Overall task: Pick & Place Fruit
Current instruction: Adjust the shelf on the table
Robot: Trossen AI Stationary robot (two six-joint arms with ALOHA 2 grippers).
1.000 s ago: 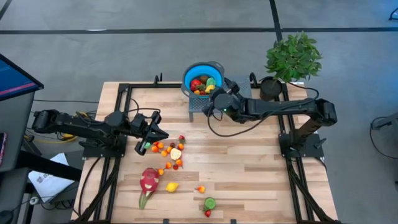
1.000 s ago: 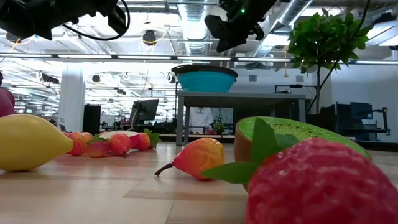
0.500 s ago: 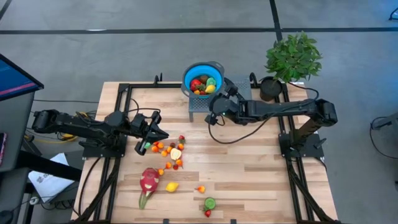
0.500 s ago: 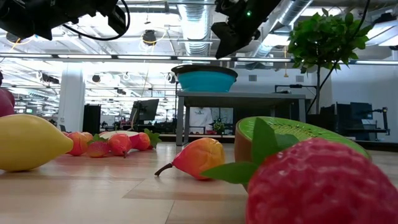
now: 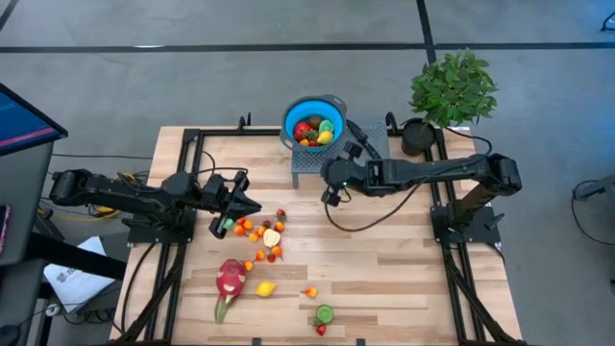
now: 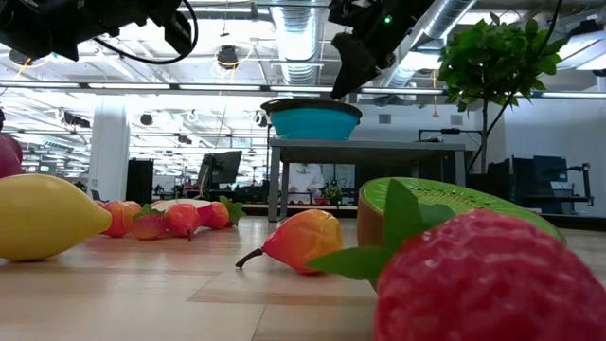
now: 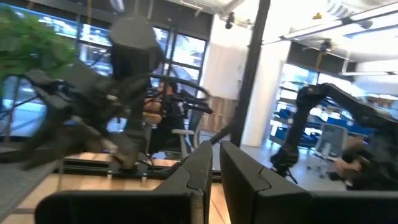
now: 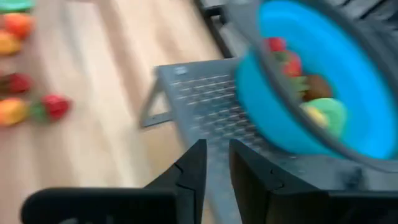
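- The right tool [image 5: 332, 185] hangs over the worktop [image 5: 384, 259], just near of the blue bowl [image 5: 314, 122] on its grey stand [image 5: 306, 161]; its fingers [image 8: 193, 163] stand slightly apart and hold nothing.
- The left tool [image 5: 242, 205] is beside the small fruits [image 5: 261, 234], fingers together.
- The dragon fruit [image 5: 230, 280] lies nearer; some fruit is in the bowl.

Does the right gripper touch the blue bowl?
Apart. In the high view, the grey stand separates the right gripper from the blue bowl.
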